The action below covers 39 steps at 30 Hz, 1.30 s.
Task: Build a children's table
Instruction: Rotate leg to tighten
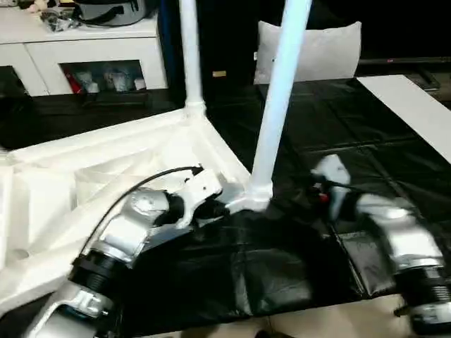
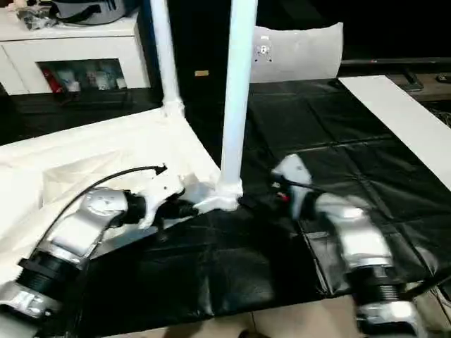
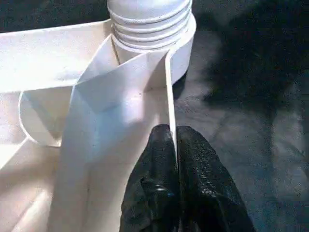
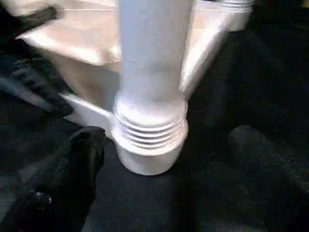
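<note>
The children's table lies upside down on a black mat: its white tabletop (image 1: pixel 84 176) shows its ribbed underside. One white leg (image 1: pixel 278 105) stands upright in the near corner socket (image 4: pixel 149 145), and a second leg (image 1: pixel 190 49) rises from the far corner. My left gripper (image 3: pixel 175 133) is shut on the tabletop's thin rim wall just beside the near socket. My right gripper (image 4: pixel 166 134) is open, one finger (image 4: pixel 72 164) on each side of the near leg's ribbed base, apart from it.
A white cabinet (image 1: pixel 91 42) stands at the back left. A white cushion (image 1: pixel 317 49) sits behind the mat (image 1: pixel 282 267), and a white board (image 1: pixel 416 105) lies at the right. Pale floor shows past the mat's front edge.
</note>
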Available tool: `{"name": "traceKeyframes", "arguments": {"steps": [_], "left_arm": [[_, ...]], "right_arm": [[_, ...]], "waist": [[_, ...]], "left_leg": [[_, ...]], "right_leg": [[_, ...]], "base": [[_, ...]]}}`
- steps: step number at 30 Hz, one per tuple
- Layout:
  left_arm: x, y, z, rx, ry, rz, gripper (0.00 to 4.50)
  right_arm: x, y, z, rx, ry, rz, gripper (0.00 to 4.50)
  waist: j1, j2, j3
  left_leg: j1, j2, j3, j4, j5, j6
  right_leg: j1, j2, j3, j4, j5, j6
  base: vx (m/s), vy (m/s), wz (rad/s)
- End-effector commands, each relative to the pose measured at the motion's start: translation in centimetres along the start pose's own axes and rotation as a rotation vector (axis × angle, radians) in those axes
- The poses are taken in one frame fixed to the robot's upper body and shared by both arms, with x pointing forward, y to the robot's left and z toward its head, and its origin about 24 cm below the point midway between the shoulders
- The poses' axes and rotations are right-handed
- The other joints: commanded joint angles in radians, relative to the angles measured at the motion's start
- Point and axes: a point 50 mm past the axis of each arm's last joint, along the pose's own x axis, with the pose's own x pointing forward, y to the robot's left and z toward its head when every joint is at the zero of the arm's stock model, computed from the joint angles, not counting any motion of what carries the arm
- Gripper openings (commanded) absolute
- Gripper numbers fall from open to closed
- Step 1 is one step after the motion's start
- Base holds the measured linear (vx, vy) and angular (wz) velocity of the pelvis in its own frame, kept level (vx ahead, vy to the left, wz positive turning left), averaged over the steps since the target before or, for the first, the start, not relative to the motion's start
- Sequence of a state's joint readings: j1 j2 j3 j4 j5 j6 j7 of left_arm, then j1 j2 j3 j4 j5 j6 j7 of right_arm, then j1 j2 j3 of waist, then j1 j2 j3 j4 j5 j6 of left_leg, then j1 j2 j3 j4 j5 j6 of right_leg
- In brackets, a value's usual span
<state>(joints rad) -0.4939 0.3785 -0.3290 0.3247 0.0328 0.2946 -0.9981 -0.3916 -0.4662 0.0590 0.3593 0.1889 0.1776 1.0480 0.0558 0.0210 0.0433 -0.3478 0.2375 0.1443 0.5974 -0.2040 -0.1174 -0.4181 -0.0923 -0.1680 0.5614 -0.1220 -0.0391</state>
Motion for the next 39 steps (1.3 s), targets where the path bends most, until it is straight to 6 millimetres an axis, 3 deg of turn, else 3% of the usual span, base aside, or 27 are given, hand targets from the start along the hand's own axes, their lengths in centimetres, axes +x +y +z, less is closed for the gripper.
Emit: {"name": "traceKeyframes", "arguments": {"steps": [1,7,9,11,16,24,32,36,37,39], "left_arm": [[-0.2,-0.2,0.1,0.073,0.016,-0.099,0.0],[-1.1,-0.7,-0.4,0.172,0.05,-0.281,0.0],[-1.2,-0.7,-0.3,0.177,0.05,-0.299,0.0],[-1.4,-0.9,-0.3,0.19,0.046,-0.348,0.0],[-1.5,-1.2,-0.3,0.217,0.044,-0.407,0.0],[-1.2,-1.6,-0.4,0.226,0.043,-0.432,0.0],[-1.3,-1.5,-0.4,0.233,0.049,-0.435,0.0],[-1.3,-1.5,-0.5,0.234,0.054,-0.434,0.0],[-1.3,-1.5,-0.6,0.233,0.055,-0.433,0.0],[-1.3,-1.5,-0.7,0.233,0.061,-0.432,0.0]], "right_arm": [[-0.1,0.6,0.5,-0.035,-0.003,0.091,4.4],[0.1,1.1,0.6,-0.09,0.034,0.219,4.4],[0.2,1.3,0.6,-0.108,0.043,0.233,4.4],[0.3,1.8,0.4,-0.143,0.066,0.289,4.4],[0.6,2.6,0.3,-0.148,0.072,0.378,4.4],[1.5,3.4,0.0,-0.144,0.06,0.419,3.65],[1.9,3.7,-0.1,-0.111,0.056,0.443,2.93],[1.9,3.8,-0.3,-0.102,0.063,0.452,2.73],[1.9,3.8,-0.3,-0.104,0.066,0.453,2.68],[1.9,3.8,-0.5,-0.102,0.071,0.456,2.64]], "waist": [[0.004,-0.013,-0.069],[0.016,-0.008,-0.068],[0.027,-0.015,-0.07],[0.034,-0.015,-0.069],[0.035,-0.02,-0.069],[0.034,-0.023,-0.068],[0.035,-0.021,-0.071],[0.036,-0.022,-0.07],[0.035,-0.028,-0.07],[0.035,-0.025,-0.07]], "left_leg": [[-0.008,-0.016,0.024,-0.062,-0.178,0.112],[0.0,-0.007,0.024,-0.065,-0.189,0.095],[0.0,-0.006,0.026,-0.066,-0.171,0.089],[0.003,-0.005,0.027,-0.067,-0.169,0.086],[-0.002,-0.006,0.028,-0.067,-0.166,0.089],[-0.003,-0.008,0.028,-0.067,-0.169,0.077],[-0.003,-0.006,0.027,-0.068,-0.158,0.078],[-0.003,-0.006,0.028,-0.068,-0.161,0.077],[-0.004,-0.007,0.029,-0.067,-0.161,0.077],[-0.003,-0.007,0.028,-0.067,-0.163,0.075]], "right_leg": [[0.073,-0.044,0.049,-0.075,-0.425,-0.074],[0.067,-0.047,0.052,-0.07,-0.417,-0.096],[0.069,-0.048,0.057,-0.063,-0.402,-0.102],[0.066,-0.048,0.062,-0.06,-0.401,-0.109],[0.069,-0.047,0.064,-0.059,-0.402,-0.102],[0.069,-0.048,0.062,-0.064,-0.444,-0.078],[0.07,-0.047,0.065,-0.058,-0.407,-0.092],[0.07,-0.047,0.065,-0.058,-0.41,-0.092],[0.071,-0.048,0.064,-0.06,-0.418,-0.088],[0.069,-0.048,0.064,-0.061,-0.431,-0.082]], "base": [[0.0,0.0,0.0],[0.0,0.0,0.0],[0.0,0.0,0.0],[0.0,0.0,0.0],[0.0,0.0,0.0],[0.0,0.0,0.0],[0.0,0.0,0.0],[0.0,0.0,0.0],[0.0,0.0,0.0],[0.0,0.0,0.0]]}}
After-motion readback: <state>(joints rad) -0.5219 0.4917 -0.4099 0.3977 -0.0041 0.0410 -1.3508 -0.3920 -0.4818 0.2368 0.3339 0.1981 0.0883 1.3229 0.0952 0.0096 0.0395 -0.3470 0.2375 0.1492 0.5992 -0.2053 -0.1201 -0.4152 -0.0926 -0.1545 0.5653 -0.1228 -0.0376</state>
